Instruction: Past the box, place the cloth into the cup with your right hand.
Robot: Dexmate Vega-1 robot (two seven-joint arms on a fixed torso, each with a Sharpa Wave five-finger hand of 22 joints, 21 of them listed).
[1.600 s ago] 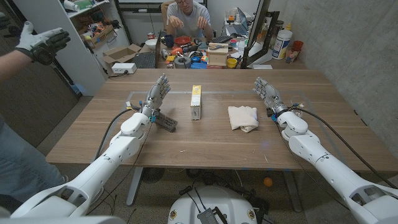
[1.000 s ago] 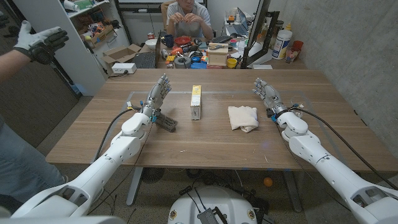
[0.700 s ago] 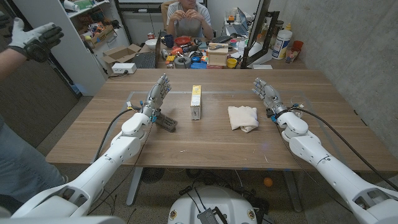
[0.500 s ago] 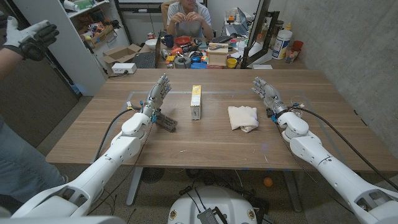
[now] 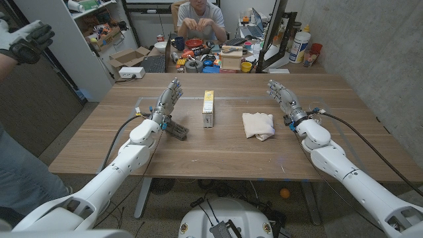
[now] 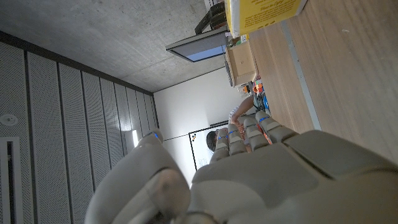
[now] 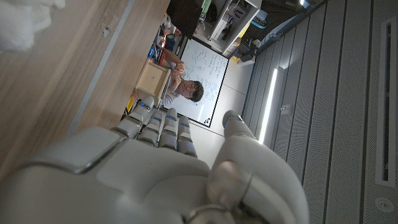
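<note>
A cream cloth lies folded on the wooden table, right of centre. The yellow and white box lies in the middle. A dark grey cup-like object lies on its side left of the box, close to my left wrist. My right hand is raised just right of the cloth, fingers spread, holding nothing. My left hand is raised above the dark object, fingers apart and empty. The left wrist view shows the left hand and the box. The right wrist view shows the right hand and a corner of the cloth.
A person's gloved hand reaches in at the far left edge. Another person sits behind the table at a cluttered desk. A thin pale line runs across the table behind the box.
My right hand has edged slightly farther away and to the left. The gloved hand at the left edge has drawn back towards the picture's edge. The cloth, box and left hand are unmoved.
</note>
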